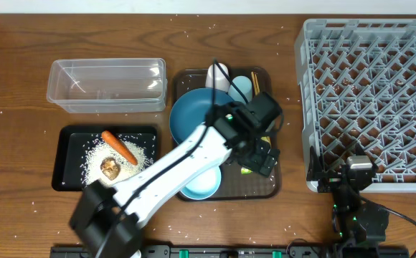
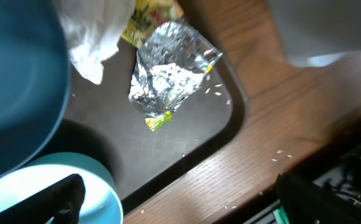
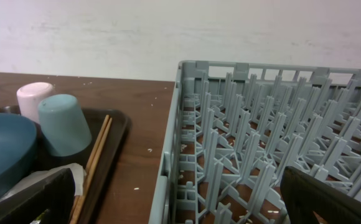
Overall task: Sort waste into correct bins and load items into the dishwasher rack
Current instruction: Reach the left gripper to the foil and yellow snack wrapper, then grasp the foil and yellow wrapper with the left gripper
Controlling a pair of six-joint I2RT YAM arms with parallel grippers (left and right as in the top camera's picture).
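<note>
My left gripper point(image 1: 263, 154) is open and empty over the right side of the brown tray point(image 1: 265, 188). In the left wrist view, my open jaws point(image 2: 180, 210) hover above crinkled silver foil point(image 2: 168, 78), a white tissue point(image 2: 96, 37) and a green-yellow wrapper point(image 2: 146, 15). The dark-blue plate point(image 1: 194, 118), pale bowl point(image 1: 201, 183), white cup point(image 1: 219, 75), light-blue cup point(image 1: 240, 87) and chopsticks point(image 1: 254, 82) sit on that tray. The black tray point(image 1: 72, 136) holds a carrot point(image 1: 119, 147), a brown lump point(image 1: 110, 168) and rice. My right gripper point(image 1: 344, 179) is open and empty at the grey rack's point(image 1: 373, 100) front left corner.
The clear tub point(image 1: 107, 84) stands empty at the back left, behind the black tray. Rice grains are scattered on the wooden table. The rack fills the right side and its near wall is close in the right wrist view point(image 3: 168, 162).
</note>
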